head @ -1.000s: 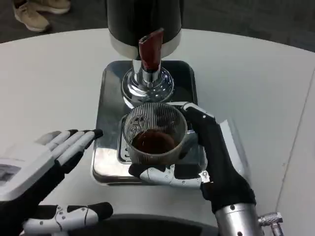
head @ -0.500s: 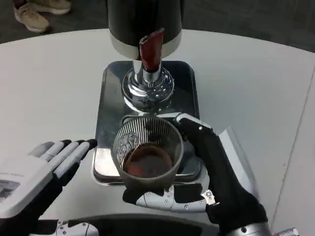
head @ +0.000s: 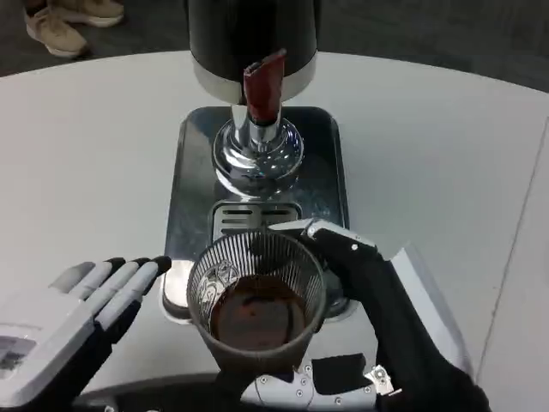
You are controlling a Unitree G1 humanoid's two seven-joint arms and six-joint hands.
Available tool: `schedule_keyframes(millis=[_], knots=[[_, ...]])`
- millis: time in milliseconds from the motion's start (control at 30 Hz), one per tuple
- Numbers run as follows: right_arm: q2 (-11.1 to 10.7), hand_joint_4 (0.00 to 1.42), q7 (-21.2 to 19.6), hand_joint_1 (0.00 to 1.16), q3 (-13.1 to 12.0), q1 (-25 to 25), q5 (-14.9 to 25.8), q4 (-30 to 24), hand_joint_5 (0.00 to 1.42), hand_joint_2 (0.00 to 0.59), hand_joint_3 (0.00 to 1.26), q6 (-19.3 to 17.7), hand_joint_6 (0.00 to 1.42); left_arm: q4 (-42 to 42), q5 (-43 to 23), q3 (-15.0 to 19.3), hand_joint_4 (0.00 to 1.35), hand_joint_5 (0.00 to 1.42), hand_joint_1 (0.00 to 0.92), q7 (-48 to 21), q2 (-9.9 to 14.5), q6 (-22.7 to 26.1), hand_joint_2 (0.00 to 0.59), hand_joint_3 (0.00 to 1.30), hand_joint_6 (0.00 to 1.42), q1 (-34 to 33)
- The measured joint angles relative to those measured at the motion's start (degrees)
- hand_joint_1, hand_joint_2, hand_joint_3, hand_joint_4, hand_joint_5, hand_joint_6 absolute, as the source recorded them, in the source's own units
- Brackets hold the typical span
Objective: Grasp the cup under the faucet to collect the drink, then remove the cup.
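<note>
Cup's filled, so we pull away from the faucet (head: 260, 90)
Our right hand (head: 377, 318) wraps the cup (head: 256, 305), probably lifted; left hand (head: 77, 300) spread beside it.

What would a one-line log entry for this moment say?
right hand: grips cup | cup: holds dark drink, over tray front edge | faucet: nothing under it | left hand: holds nothing

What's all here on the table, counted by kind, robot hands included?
Drink dispensers: 1, black with a red tap
Metal trays: 1
Cups: 1, ribbed glass holding dark drink
Robot hands: 2, the right hand holding the cup, the left hand open beside it
Total: 5
</note>
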Motion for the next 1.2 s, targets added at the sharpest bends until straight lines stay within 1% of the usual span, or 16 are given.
schedule_keyframes(millis=[100, 200, 500, 667, 867, 1200], knots=[[-0.81, 0.92, 0.36, 1.11, 0.26, 1.03, -1.29, -1.46, 0.94, 0.076, 0.71, 0.0, 1.16, -0.57, 0.1, -0.01, 0.0, 0.0, 0.0, 0.01, -0.06, -0.14, 0.063, 0.0, 0.0, 0.96], [-1.35, 0.92, 0.39, 1.11, 0.58, 2.02, -1.5, -2.23, 0.94, 0.076, 0.71, 0.0, 1.16, -0.94, 0.42, -0.02, 0.0, 0.0, 0.0, 0.33, -0.38, -0.21, 0.062, 0.0, 0.0, 1.65], [-2.46, 0.92, 0.2, 1.11, 1.12, 3.75, -1.36, -2.27, 0.94, 0.076, 0.71, -0.02, 1.16, -1.65, 1.98, -0.35, 0.0, 0.0, 0.0, 2.07, -0.88, -0.24, 0.059, 0.0, 0.0, -0.17], [-3.0, 0.92, -0.33, 1.11, 1.18, 5.01, -0.22, -2.43, 0.94, 0.076, 0.71, -0.14, 1.16, -1.68, 2.23, -0.84, 0.0, 0.0, 0.0, 2.07, -0.88, -0.23, 0.057, 0.0, 0.0, -0.26], [-3.15, 0.92, -1.46, 1.11, 1.12, 5.56, 0.32, -2.45, 0.94, 0.081, 0.71, -0.79, 1.16, -1.67, 2.28, -1.01, 0.0, 0.0, 0.0, 2.07, -0.84, -0.23, 0.056, 0.0, 0.0, -0.82], [-3.15, 0.92, -2.06, 1.1, 0.93, 5.76, 0.95, -2.61, 0.95, 0.085, 0.71, -0.83, 1.16, -1.67, 2.33, -1.57, 0.0, 0.0, 0.0, 2.06, -0.84, 0.09, 0.057, 0.0, 0.0, -1.13]])
